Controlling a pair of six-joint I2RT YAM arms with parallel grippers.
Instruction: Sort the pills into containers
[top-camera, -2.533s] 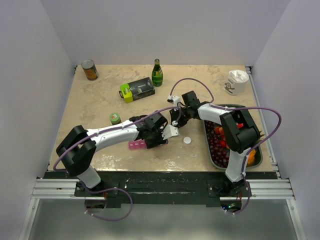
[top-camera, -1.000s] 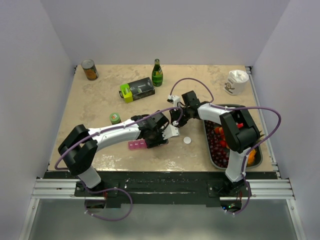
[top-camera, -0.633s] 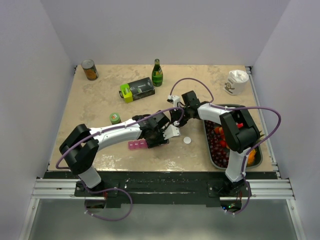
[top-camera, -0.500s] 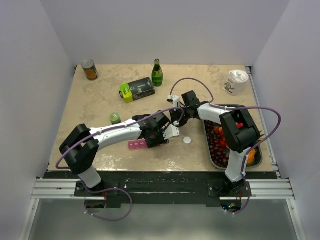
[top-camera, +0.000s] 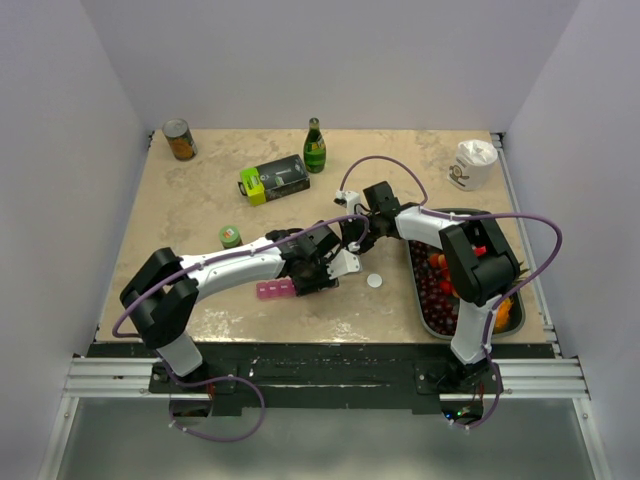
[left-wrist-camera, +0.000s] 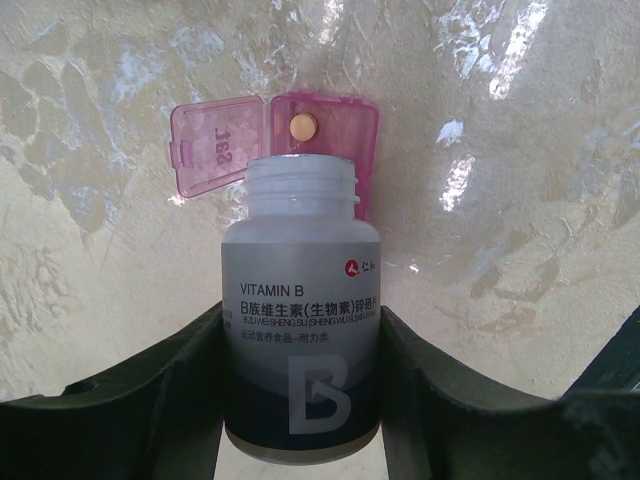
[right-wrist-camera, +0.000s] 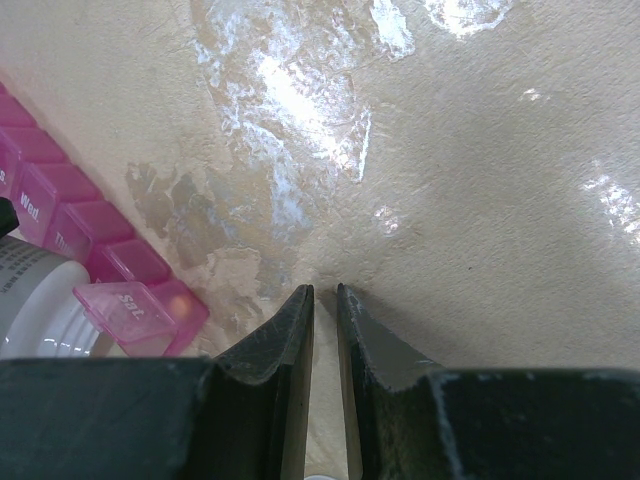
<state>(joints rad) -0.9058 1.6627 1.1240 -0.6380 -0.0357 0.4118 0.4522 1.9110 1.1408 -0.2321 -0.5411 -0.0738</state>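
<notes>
Filling step, it seems: the left jaws pinch an uncapped, frosted plastic vitamin bottle (left-wrist-camera: 300, 330). Just beyond them lie the containers (left-wrist-camera: 352, 120), a translucent pink strip with its end lid (left-wrist-camera: 215, 140) open and one round tan pill (left-wrist-camera: 303, 126) inside. The right jaws are nearly pressed together and empty, with the strip to their left. The next move probably calls for careful tipping.

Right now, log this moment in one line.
left claw: holds open bottle | bottle mouth: at pink organiser's open end compartment | pill: one inside | right claw: shut, empty
</notes>
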